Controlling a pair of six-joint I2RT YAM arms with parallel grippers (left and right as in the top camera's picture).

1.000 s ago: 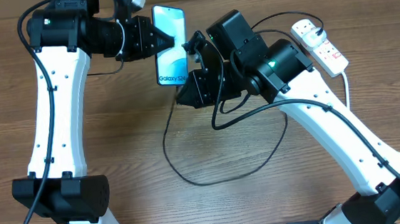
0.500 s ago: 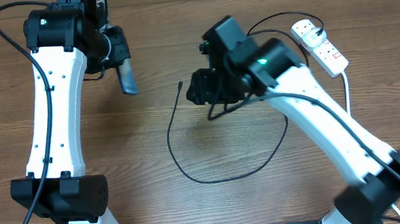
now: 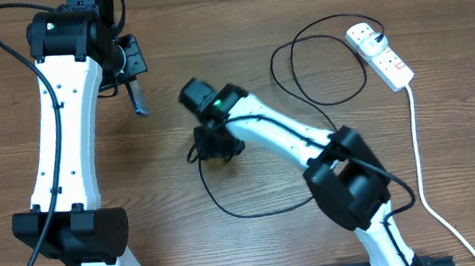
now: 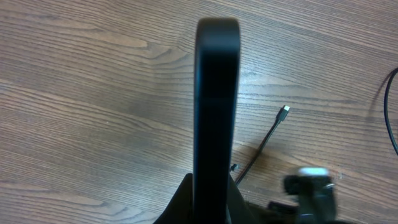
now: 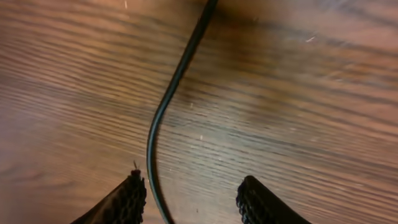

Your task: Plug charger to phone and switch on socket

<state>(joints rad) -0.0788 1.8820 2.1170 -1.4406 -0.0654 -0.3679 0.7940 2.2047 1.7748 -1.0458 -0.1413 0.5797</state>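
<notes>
My left gripper point(image 3: 134, 83) is shut on the phone point(image 3: 139, 100) and holds it edge-on above the table at the upper left. In the left wrist view the phone point(image 4: 217, 93) is a dark upright bar with its screen hidden. The charger cable point(image 3: 252, 212) loops across the table to the socket point(image 3: 381, 52) at the far right. Its connector tip point(image 4: 284, 111) lies on the wood and is hidden under my right arm in the overhead view. My right gripper point(image 3: 216, 152) is open and low over the cable. The cable point(image 5: 163, 112) runs between the fingers, close to the left fingertip point(image 5: 132, 190).
The socket's thick white cord point(image 3: 418, 161) runs down the right side of the table. A further cable loop point(image 3: 317, 59) lies left of the socket. My right arm point(image 3: 280, 138) stretches across the table's middle.
One second ago the phone faced up between both grippers. The left arm has pulled it left and turned it edge-on. The right gripper has swung down and left onto the cable.
</notes>
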